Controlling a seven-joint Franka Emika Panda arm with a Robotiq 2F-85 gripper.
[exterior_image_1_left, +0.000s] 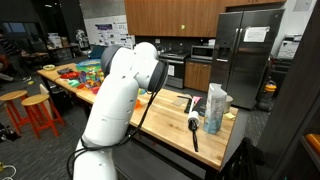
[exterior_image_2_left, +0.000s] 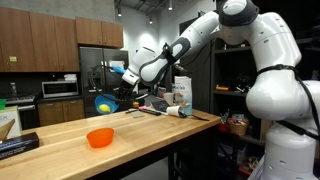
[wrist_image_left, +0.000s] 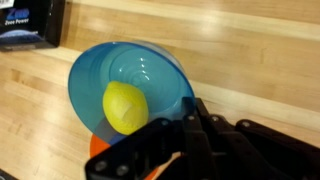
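The claw (wrist_image_left: 188, 118) is pressed together on the rim of a blue bowl (wrist_image_left: 130, 75) and holds it in the air above the surface (wrist_image_left: 250, 60). In an exterior view the bowl (exterior_image_2_left: 104, 102) hangs right over an orange bowl (exterior_image_2_left: 100, 137), which sits near the long front edge of the surface. A lemon (wrist_image_left: 125, 107) lies loose in the bottom of the blue bowl. A dark box (wrist_image_left: 30, 25) rests farther back, towards a corner.

The bowl looks like thin plastic, so it is probably light, fairly stiff and smooth, with a rim that may flex under a hard pinch. The rim is the only good place to grip it, one finger inside and one outside. The lemon is firm and round enough to roll or tip out if the bowl leans.

The bowl is round and has no long axis. Its mouth faces up, tilted towards the wrist. The lemon's long axis seems to run diagonally across the bowl floor.
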